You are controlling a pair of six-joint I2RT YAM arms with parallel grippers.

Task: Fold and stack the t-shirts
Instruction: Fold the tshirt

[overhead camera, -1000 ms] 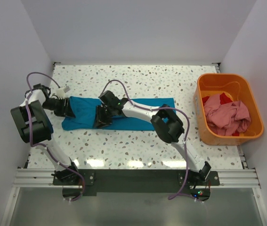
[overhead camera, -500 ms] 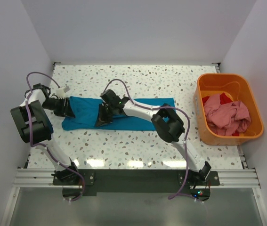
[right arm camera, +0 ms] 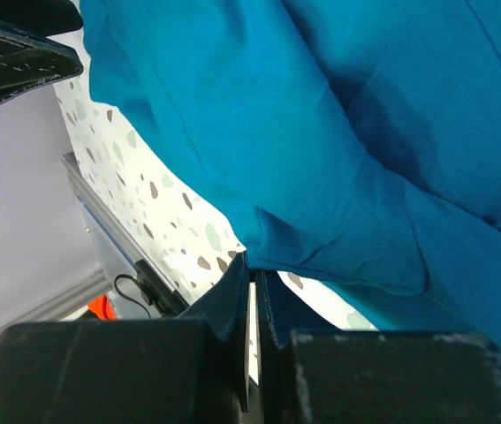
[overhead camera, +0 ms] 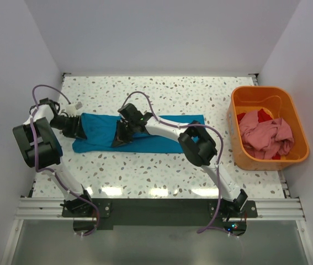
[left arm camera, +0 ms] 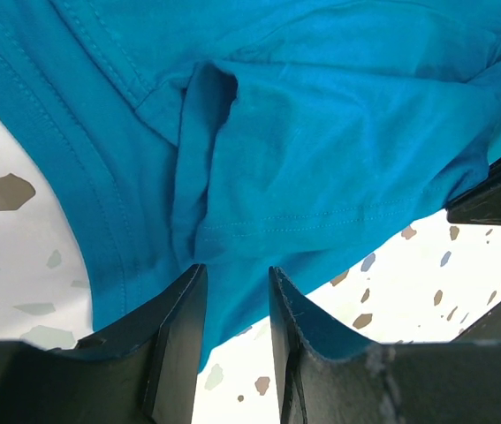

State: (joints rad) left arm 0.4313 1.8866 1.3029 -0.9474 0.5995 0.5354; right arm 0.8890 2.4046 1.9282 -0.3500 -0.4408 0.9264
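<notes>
The teal-blue t-shirt (overhead camera: 164, 137) lies stretched across the middle of the table. It fills the left wrist view (left arm camera: 321, 132) and the right wrist view (right arm camera: 338, 124). My left gripper (overhead camera: 78, 128) is at the shirt's left end. Its jaws (left arm camera: 232, 276) stand narrowly apart with the cloth lying below their tips. My right gripper (overhead camera: 119, 140) is at the shirt's near edge, left of centre, and is shut (right arm camera: 252, 265) on a fold of that edge. Pink shirts (overhead camera: 266, 135) and a red shirt (overhead camera: 264, 115) lie crumpled in the tub.
The orange plastic tub (overhead camera: 262, 88) stands at the table's right side. White walls close in on the left, back and right. A small white connector (overhead camera: 78, 105) lies near the left arm's cable. Speckled tabletop (overhead camera: 162, 171) shows in front of the shirt.
My right gripper has closed on a fold of the shirt's near edge. The left gripper has barely moved.
</notes>
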